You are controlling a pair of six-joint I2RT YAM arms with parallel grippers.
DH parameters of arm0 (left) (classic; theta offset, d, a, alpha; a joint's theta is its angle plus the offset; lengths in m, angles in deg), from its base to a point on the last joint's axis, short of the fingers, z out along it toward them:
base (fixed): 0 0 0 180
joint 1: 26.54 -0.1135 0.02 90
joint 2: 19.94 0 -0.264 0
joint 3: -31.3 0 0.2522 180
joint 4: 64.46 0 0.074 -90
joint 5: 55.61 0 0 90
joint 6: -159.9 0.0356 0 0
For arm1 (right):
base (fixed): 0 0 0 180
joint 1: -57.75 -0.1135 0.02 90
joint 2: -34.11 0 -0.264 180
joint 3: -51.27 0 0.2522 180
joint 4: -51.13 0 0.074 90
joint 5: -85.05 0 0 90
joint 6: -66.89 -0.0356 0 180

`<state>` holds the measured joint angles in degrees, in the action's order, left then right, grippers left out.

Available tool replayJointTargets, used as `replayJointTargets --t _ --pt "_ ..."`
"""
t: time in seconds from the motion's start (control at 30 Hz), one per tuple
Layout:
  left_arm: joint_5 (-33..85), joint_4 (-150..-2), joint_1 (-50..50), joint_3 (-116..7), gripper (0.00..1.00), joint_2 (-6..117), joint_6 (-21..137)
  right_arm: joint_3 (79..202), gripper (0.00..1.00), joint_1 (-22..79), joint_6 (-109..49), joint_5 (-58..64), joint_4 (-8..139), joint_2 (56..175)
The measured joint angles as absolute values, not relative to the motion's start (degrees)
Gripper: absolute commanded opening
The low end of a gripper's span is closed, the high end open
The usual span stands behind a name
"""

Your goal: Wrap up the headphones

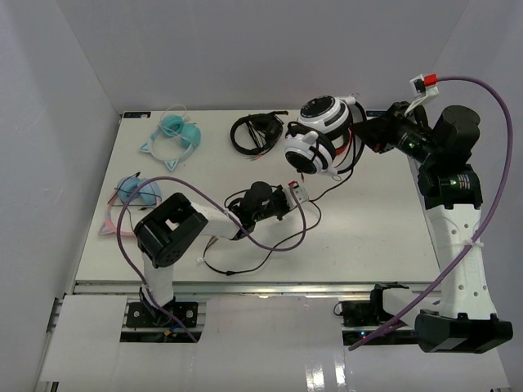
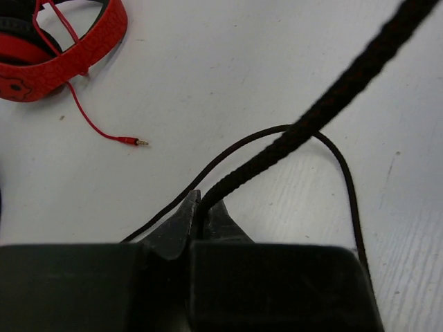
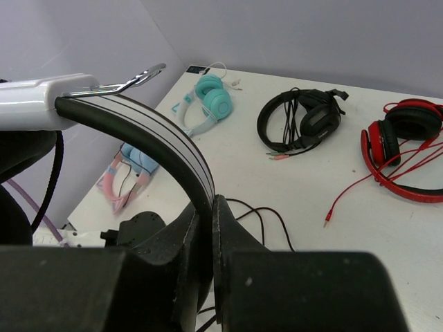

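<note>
The white headphones (image 1: 317,131) with round white-and-black cups hang above the back right of the table. My right gripper (image 1: 366,131) is shut on their headband (image 3: 156,128), which runs between its fingers in the right wrist view, where the gripper (image 3: 210,214) sits at bottom centre. My left gripper (image 1: 296,194) is shut on the thin black cable (image 2: 332,90), which rises taut from its tips (image 2: 202,206) toward the upper right. More of the cable loops on the table (image 1: 278,245), also showing in the left wrist view (image 2: 346,180).
Teal headphones (image 1: 176,135) and a pink-and-blue pair (image 1: 131,196) lie at the left. An all-black pair (image 1: 257,131) lies at the back centre. A red-and-black pair (image 3: 405,149) with a red cable (image 2: 104,131) lies under the raised white pair.
</note>
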<state>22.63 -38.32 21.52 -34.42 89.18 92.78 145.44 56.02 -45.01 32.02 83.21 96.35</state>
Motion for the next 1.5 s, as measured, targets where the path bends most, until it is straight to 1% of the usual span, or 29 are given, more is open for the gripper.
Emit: replayJointTargets --t 0.2,0.3,0.43,0.63,0.73,0.87,1.03,1.2,1.5 --pt "18.36 -38.6 21.83 -30.3 0.0 82.49 91.93 145.06 0.08 56.55 -44.42 27.71 83.34 97.52" --pt "14.45 -42.0 23.04 -25.1 0.0 72.65 92.19 145.06 0.08 56.58 -43.23 22.39 83.33 99.69" --pt "9.74 -44.4 25.33 -22.52 0.0 62.6 92.73 145.03 0.08 56.63 -41.85 15.75 83.52 103.58" --pt "8.76 -46.81 25.5 -14.14 0.0 50.37 93.25 144.86 0.08 57.77 -39.16 11.78 84.82 106.78" --pt "8.5 -47.57 23.17 -11.52 0.0 48.11 93.43 144.84 0.08 60.11 -37.66 14.95 84.76 106.73" --pt "7.69 -48.01 17.58 -9.97 0.0 47.94 93.1 144.82 0.08 63.95 -35.65 21.78 84.23 106.53" --pt "5.71 -47.27 11.74 -9.9 0.0 48.12 92.26 144.73 0.08 65.57 -32.86 28.6 83.46 105.7" --pt "3.25 -46.95 11.31 -9.9 0.0 48.09 91.9 144.28 0.08 66.58 -31.55 32.64 82.43 105.51" --pt "1.79 -46.95 9.36 -8.94 0.0 45.56 91.7 142.89 0.08 69.7 -30.53 35.04 82.24 106.0"
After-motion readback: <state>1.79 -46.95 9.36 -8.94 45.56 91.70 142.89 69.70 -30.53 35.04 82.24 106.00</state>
